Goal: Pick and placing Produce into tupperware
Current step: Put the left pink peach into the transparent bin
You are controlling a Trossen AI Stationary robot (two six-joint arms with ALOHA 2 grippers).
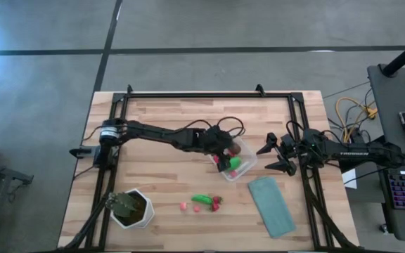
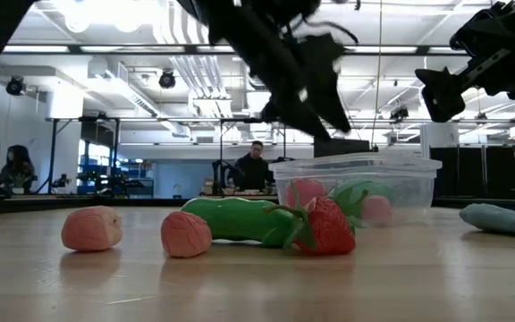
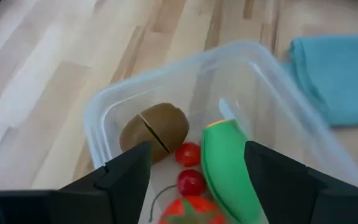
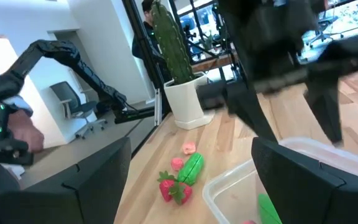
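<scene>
Pale wood desk [image 1: 167, 176], grey floor around. Far left front: potted plant [image 1: 131, 207] in white pot. Left hand [image 1: 225, 151] over tupperware [image 1: 247, 167], fingers spread, nothing gripped. Inside tupperware: brown oval [image 3: 155, 130], two small red berries [image 3: 189, 168], green piece [image 3: 227, 165], strawberry. On desk in front of tupperware: two pink pieces [image 2: 92, 228], green cucumber [image 2: 240, 219], strawberry [image 2: 327, 228]. Teal cloth [image 1: 271, 205] right of these. Right hand [image 1: 276, 156] raised just beside tupperware, fingers apart, empty.
</scene>
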